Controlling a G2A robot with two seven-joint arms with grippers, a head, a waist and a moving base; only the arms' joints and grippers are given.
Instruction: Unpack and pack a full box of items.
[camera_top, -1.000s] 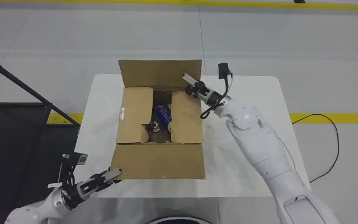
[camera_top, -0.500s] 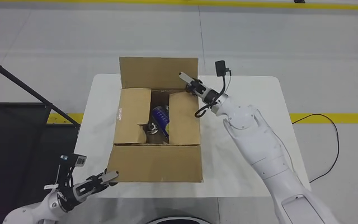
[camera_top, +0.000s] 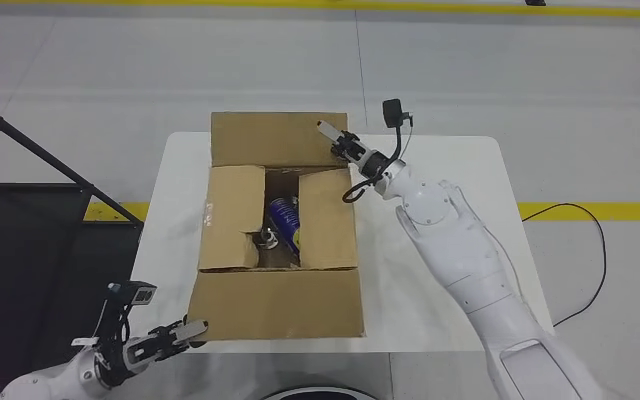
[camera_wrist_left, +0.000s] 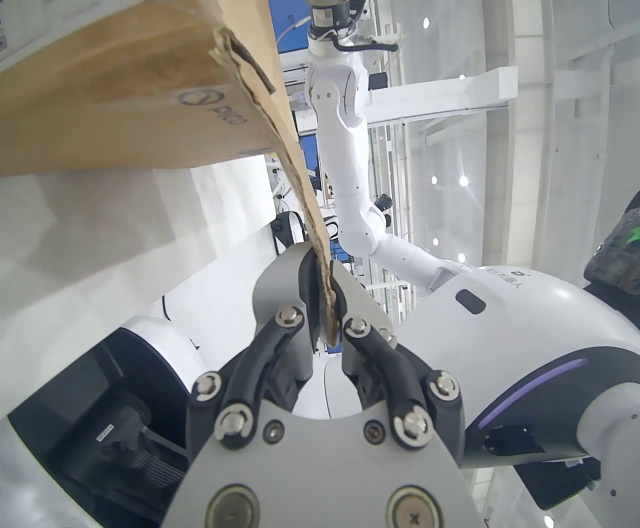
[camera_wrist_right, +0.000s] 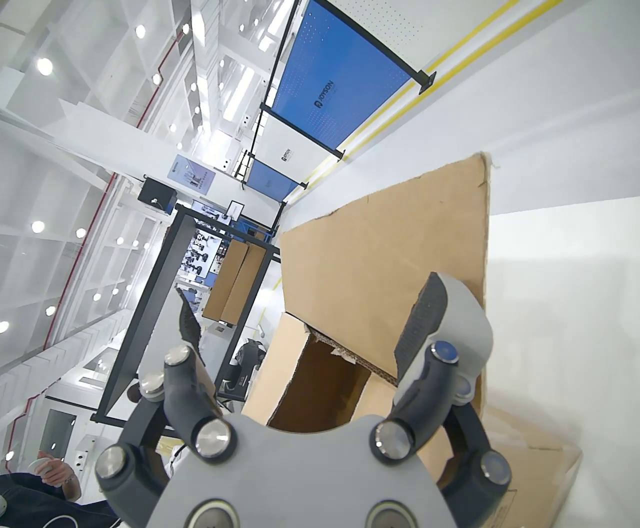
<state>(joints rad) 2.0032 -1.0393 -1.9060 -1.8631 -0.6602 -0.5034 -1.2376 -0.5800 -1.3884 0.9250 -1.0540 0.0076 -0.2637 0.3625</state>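
Left wrist view shows the left tool (camera_wrist_left: 325, 300) clamped on the near flap (camera_wrist_left: 295, 165) of the box (camera_top: 230, 215); pulling harder could tear it. Right tool (camera_wrist_right: 310, 305) is spread wide, holding nothing.

A circled logo and a short dark word were printed on the side of the cardboard box (camera_wrist_left: 125, 100), partly cut off by a flap. Lettering with a small logo stood on a blue wall panel (camera_wrist_right: 345, 95) and on the white board (camera_wrist_right: 285, 151) below it.

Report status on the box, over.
Left gripper shut on near flap. Right gripper open at far flap. Side flaps half over the items.
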